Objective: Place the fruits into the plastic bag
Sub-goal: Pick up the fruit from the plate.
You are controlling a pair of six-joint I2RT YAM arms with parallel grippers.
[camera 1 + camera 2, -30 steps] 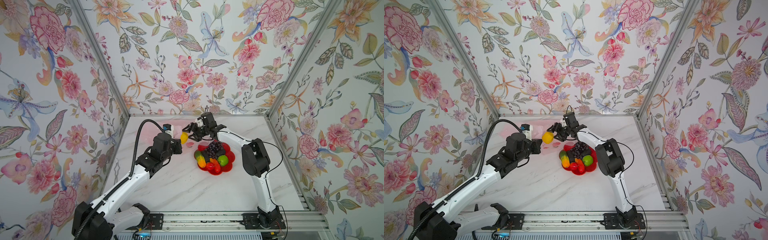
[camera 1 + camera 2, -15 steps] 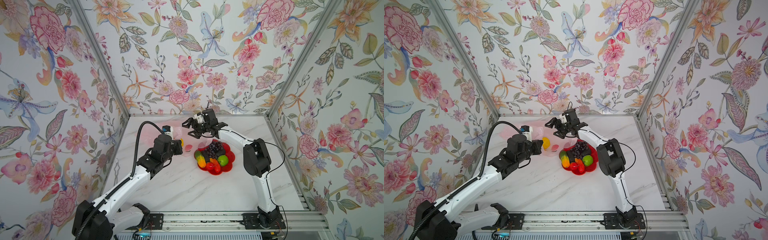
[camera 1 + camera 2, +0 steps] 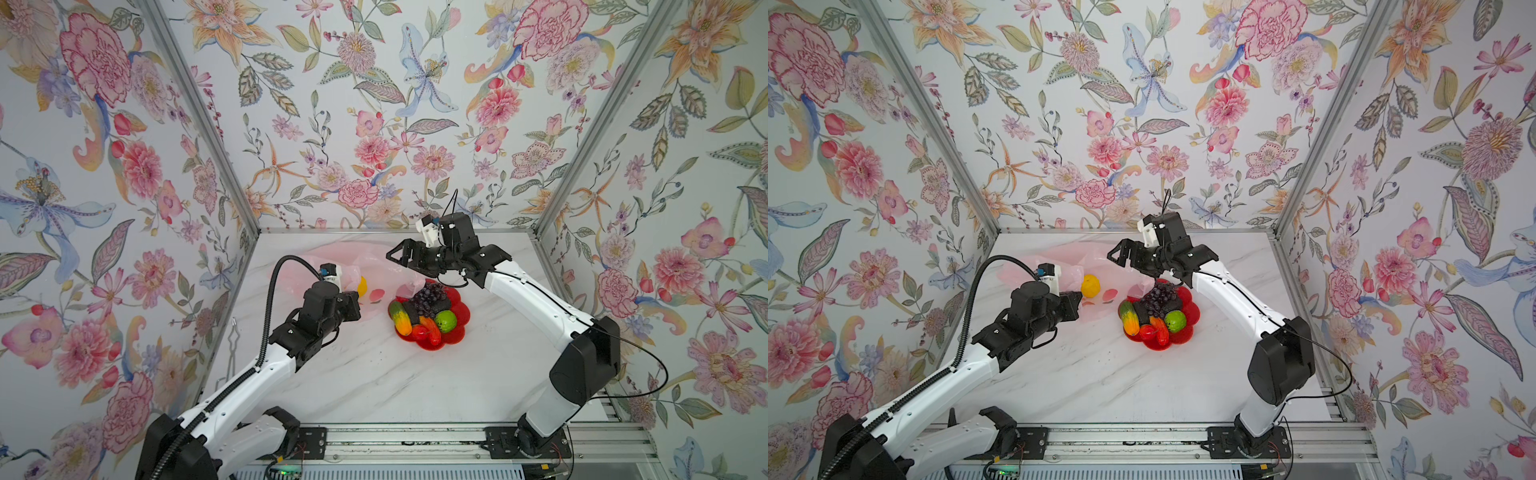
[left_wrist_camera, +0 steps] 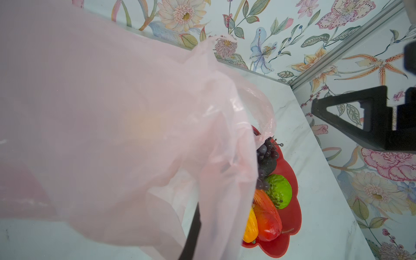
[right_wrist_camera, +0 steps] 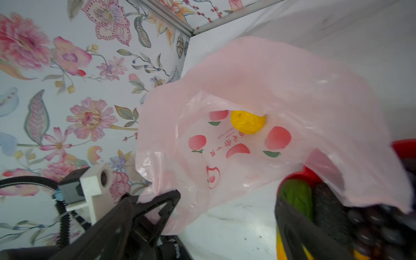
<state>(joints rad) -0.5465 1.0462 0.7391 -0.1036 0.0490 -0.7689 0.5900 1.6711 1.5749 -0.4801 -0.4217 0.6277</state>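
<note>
My right claw (image 3: 401, 259) hangs with its jaws spread wide and nothing between them, over the edge of the bag (image 5: 270, 78) nearest the plate. Across the mouth from it, my left claw (image 3: 1079, 308) is pinched tight on the bag's rim, lifting the film so the mouth gapes toward the right claw. Past the right claw's tips, inside the bag, the yellow fruit (image 5: 247, 122) sits on the printed lower wall. The rest of the fruits are piled on the plate (image 3: 462, 328), just under and behind the right claw. The grapes (image 3: 428, 297) are on top, the green fruit (image 3: 445, 321) is on the side away from the bag, and the long ones lie beside them.

As I read it, one fruit is in and the next job is fetching another. A bag handle drapes onto the plate and touches the grapes, so I'd take the green fruit first. I'd come straight down with the jaws across its middle, since glossy skin will likely squirt out of an off-centre squeeze. I want the left pinch high and steady, because that thin film could fold over the mouth.

Further out is the white marbled table (image 3: 374, 374). Floral walls (image 3: 374, 104) with metal corner posts close it in on three sides, and the back wall is near the right claw.
</note>
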